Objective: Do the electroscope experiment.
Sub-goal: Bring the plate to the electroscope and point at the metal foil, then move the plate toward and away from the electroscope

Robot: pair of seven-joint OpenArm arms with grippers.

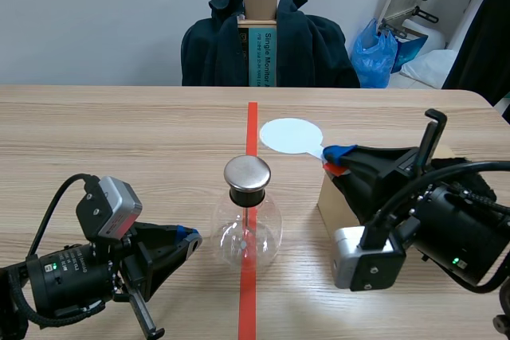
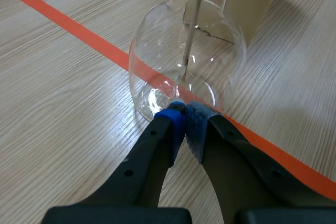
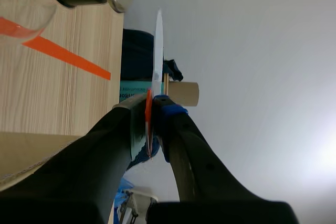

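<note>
Presently, flask (image 1: 247, 232) centred on bench (image 1: 119, 141), left end effector (image 2: 185, 114) pinched empty at its base; right end effector (image 3: 152, 103) clamps the disc (image 3: 157, 51), best brought slowly, flat, toward the cap (image 1: 246, 173).

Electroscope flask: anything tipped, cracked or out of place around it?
Nothing stands out. The flask stands upright on the tape line, metal cap seated, no visible cracks. The left gripper, fingers shut, sits at its base; the right gripper holds the white disc away from the cap.
</note>
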